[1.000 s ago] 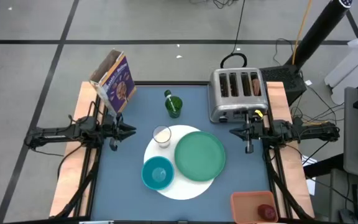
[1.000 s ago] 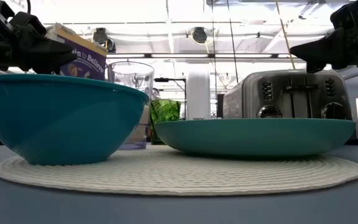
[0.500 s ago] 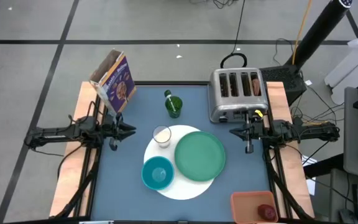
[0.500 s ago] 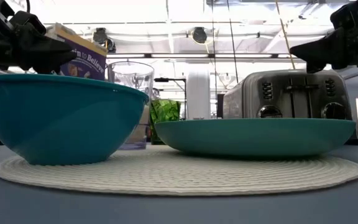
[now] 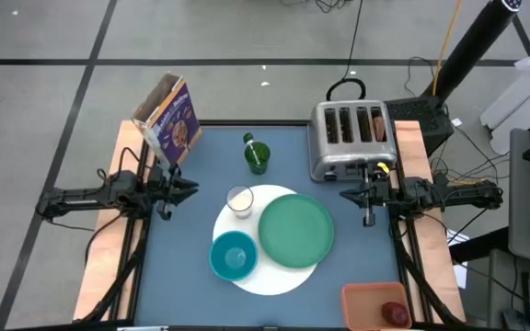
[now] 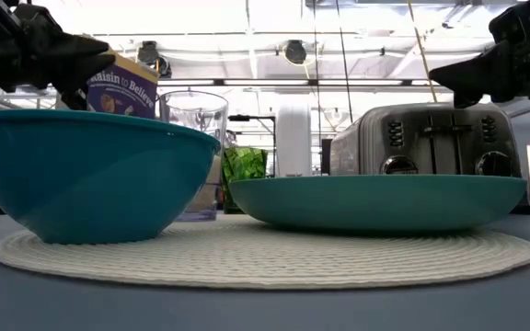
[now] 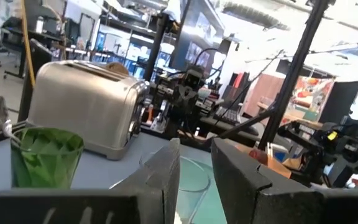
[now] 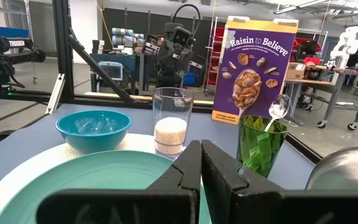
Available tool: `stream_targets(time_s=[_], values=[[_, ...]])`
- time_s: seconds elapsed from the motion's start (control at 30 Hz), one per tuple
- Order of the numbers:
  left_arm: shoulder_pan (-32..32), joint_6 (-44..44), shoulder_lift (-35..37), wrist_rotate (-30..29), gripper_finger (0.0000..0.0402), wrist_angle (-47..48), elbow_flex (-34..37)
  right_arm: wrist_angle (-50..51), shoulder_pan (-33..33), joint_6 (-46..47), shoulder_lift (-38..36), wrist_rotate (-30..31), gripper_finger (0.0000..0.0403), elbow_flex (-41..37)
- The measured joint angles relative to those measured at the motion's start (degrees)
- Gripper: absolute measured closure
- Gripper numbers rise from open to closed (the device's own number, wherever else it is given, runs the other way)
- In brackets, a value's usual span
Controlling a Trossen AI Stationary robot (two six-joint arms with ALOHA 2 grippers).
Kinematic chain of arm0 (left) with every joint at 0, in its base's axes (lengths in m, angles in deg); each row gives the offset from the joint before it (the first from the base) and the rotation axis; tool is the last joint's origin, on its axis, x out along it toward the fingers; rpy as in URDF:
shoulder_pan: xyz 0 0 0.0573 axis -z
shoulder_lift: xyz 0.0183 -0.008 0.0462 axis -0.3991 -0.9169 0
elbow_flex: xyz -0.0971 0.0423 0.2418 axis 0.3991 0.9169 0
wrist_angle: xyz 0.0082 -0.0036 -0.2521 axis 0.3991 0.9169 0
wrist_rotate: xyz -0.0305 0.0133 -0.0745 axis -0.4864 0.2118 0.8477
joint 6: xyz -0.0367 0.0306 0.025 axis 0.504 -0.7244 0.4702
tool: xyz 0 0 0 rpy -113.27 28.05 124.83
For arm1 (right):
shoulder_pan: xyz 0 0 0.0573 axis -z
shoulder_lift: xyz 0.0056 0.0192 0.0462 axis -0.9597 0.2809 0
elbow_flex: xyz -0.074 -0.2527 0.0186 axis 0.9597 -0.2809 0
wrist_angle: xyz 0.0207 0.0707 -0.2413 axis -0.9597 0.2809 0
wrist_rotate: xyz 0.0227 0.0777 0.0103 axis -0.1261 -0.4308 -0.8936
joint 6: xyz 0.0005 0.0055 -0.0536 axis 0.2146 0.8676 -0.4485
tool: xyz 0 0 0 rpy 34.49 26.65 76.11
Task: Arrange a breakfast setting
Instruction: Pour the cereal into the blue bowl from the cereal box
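The white round mat [image 5: 274, 276] lies at the table's middle. On it rest the green plate [image 5: 295, 231], the teal bowl [image 5: 233, 255] and the small glass [image 5: 239, 199], which holds something white. The green cup [image 5: 257, 156] stands beyond the mat with the spoon [image 8: 277, 109] in it. The purple cereal box [image 5: 168, 119] stands at the far left corner. A brown piece [image 5: 376, 125], perhaps the bagel, sticks out of a toaster slot. The dark-red fruit [image 5: 394, 313] lies in the tray. My left gripper [image 5: 190, 188] hovers left of the glass, slightly open and empty. My right gripper [image 5: 348, 194] hovers right of the plate, shut and empty.
The silver toaster [image 5: 351, 138] stands at the far right, just beyond my right gripper. The orange-pink tray [image 5: 375, 306] sits at the near right corner. Bare blue table [image 5: 182, 267] lies left of the mat and along the near edge.
My left gripper has risen a little, as the low view shows. Nothing on the table has moved.
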State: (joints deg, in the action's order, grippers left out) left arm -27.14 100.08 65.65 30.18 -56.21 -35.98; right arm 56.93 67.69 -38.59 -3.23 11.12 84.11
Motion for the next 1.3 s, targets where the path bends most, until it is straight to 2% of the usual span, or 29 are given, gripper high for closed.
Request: stream_targets(time_s=[0.2, 0.53, 0.63, 0.77, 1.0, 1.13, 1.3], values=[[-0.02, 2.3, -0.02, -0.15, 0.0282, -0.26, 0.0, 0.0, -0.01, 0.0, 0.0, 0.0, 0.0397, 0.0], [-0.02, 5.92, -0.02, -0.18, 0.0188, -1.44, 0.0, 0.0, 0.0, -0.01, 0.01, 0.0, 0.0397, 0.0], [-0.02, 5.79, -0.04, -0.2, 0.0173, -4.38, 0.0, -0.01, 0.0, -0.01, 0.0, 0.0, 0.0397, 0.01], [0.0, 5.36, -0.96, -2.64, 0.017, -13.08, 0.0, -0.01, 0.01, 0.0, 0.0, 0.0, 0.0397, 0.01], [0.0, -1.09, -10.94, -2.69, 0.0169, -28.1, -1.0, -0.01, 0.01, -0.01, 0.0, 0.0, 0.0397, -0.01], [0.02, -3.49, -17.92, -2.67, 0.0169, -27.76, -6.8, 0.01, 0.01, 0.0, 0.0, 0.0, 0.0397, -0.01], [0.02, -11.02, -25.27, -2.69, 0.0169, -25.18, -16.21, -0.01, 0.0, -0.02, 0.0, 0.0, 0.0397, -0.01]])
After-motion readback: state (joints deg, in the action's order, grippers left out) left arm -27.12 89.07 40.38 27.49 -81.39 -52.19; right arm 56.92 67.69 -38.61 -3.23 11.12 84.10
